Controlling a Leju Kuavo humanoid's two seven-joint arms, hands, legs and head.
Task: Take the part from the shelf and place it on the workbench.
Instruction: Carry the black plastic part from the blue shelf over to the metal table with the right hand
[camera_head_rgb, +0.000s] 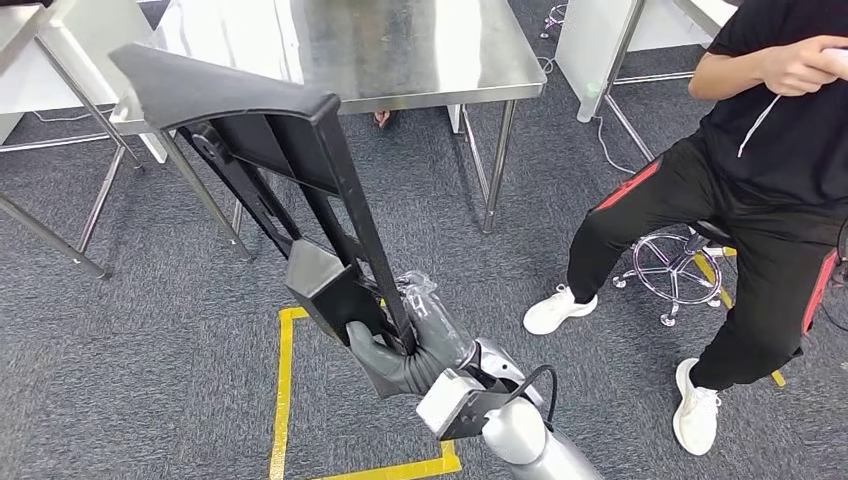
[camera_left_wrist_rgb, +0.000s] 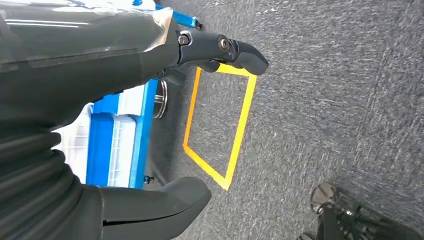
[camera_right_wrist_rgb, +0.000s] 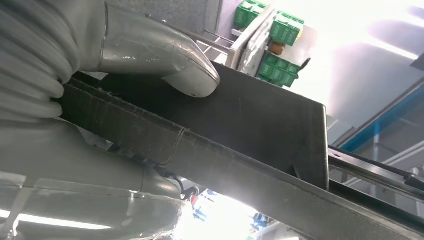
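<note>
Fingers of the right hand (camera_head_rgb: 385, 350) wrap the lower end of the long black part (camera_head_rgb: 290, 170), thumb pressed on its flat face. Its top hangs short of the steel bench (camera_head_rgb: 420, 50) edge. Carry it forward level, well above the edge, then lower. Left hand (camera_left_wrist_rgb: 220, 50) hangs empty, loosely open.

Long black plastic part (camera_head_rgb: 290, 170), tilted upright, near steel workbench (camera_head_rgb: 420, 60)
</note>
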